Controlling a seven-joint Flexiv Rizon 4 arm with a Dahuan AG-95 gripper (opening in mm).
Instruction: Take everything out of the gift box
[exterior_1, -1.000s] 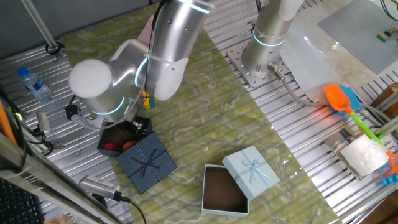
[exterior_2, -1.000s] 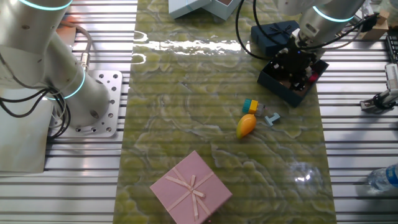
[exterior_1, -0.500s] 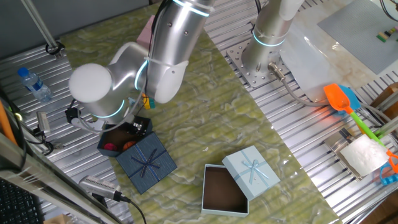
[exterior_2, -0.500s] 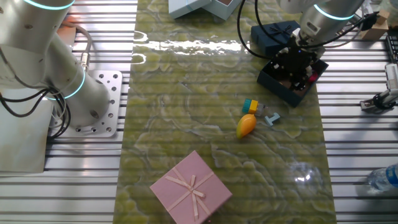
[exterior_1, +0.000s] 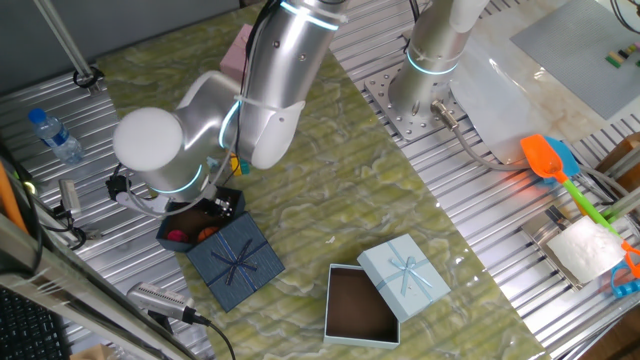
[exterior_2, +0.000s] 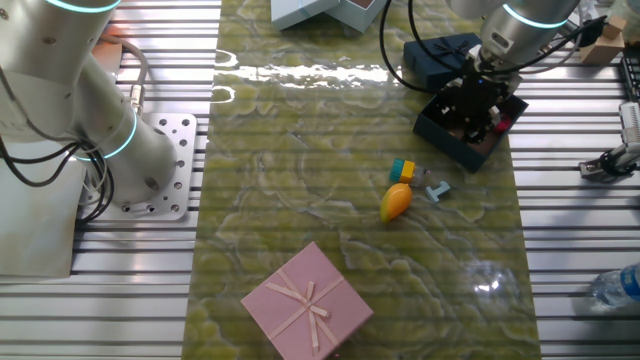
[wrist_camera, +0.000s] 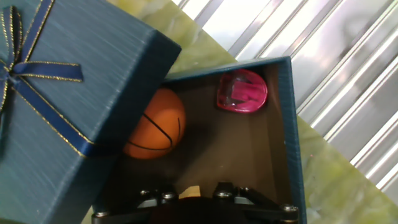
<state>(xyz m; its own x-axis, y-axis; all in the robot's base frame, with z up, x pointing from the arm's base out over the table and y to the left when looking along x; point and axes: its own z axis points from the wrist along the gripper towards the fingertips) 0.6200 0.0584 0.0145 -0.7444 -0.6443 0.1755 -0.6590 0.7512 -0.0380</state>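
Even bright overhead light, white glare streak on tabletop (exterior_2: 300, 72), gift box (wrist_camera: 273, 162) interior dim, perhaps slightly soft.

- Your arm (exterior_1: 270, 90) reaches down from the top of one fixed view, silver links folded at a big rounded elbow joint (exterior_1: 155, 150).
- Your gripper (exterior_2: 478, 100) shows as a black block under the wrist in the other fixed view, pointing steeply down.
- In the hand view only the dark base of your fingers (wrist_camera: 233, 193) shows at the bottom edge; you cannot tell their spacing.
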